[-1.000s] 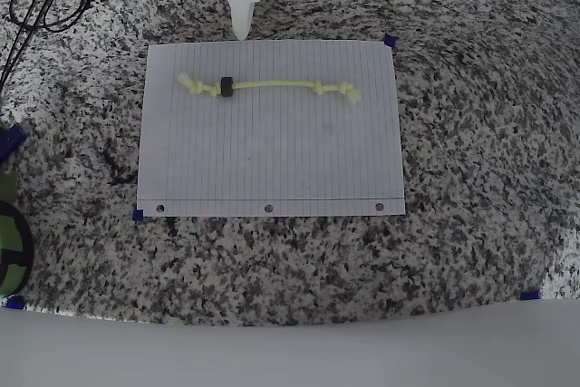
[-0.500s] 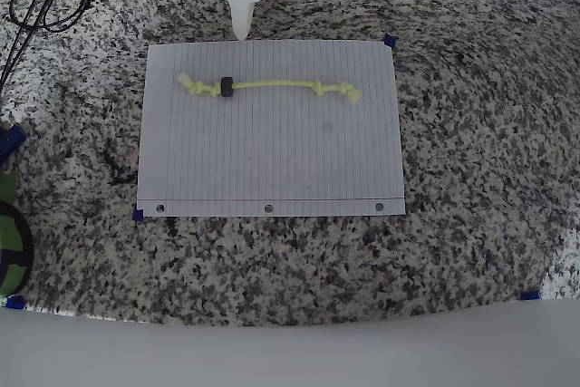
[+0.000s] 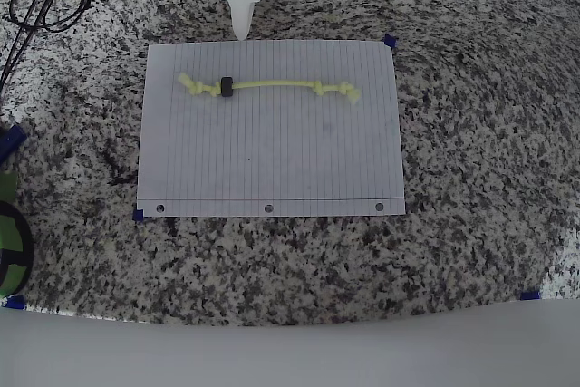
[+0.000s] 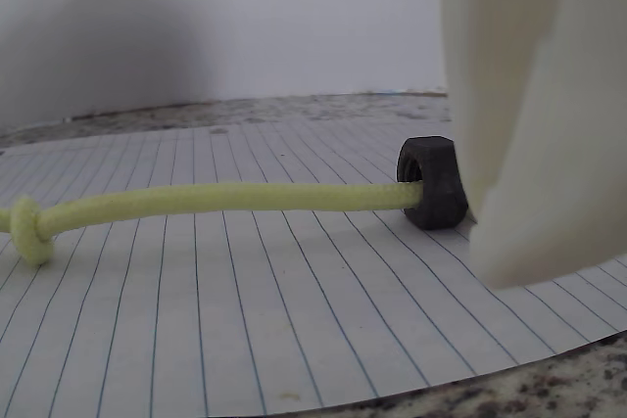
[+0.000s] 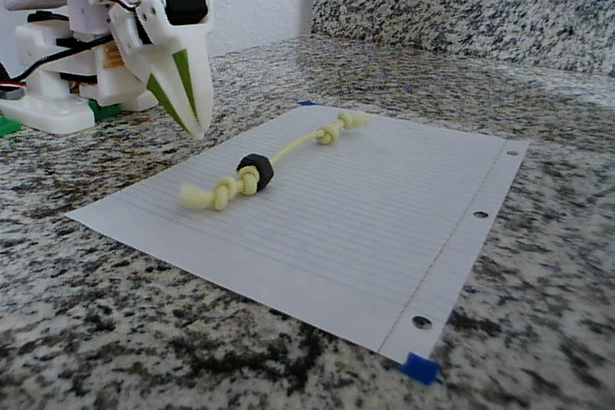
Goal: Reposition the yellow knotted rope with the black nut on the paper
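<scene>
Overhead, the paper [image 3: 270,130] lies flat on the granite counter [image 3: 471,133], its punched holes along the near edge. Across its far part the rope [image 3: 272,85] runs left to right, knots near both ends, with the black nut [image 3: 227,87] threaded on beside the left knot. Just beyond the paper's far edge, the white gripper [image 3: 241,28] points down with its fingers pressed together, apart from the rope and pinching nothing.

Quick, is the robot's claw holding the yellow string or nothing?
White gripper: jaws shut, holding nothing, hovering beside the lined white paper's edge.
</scene>
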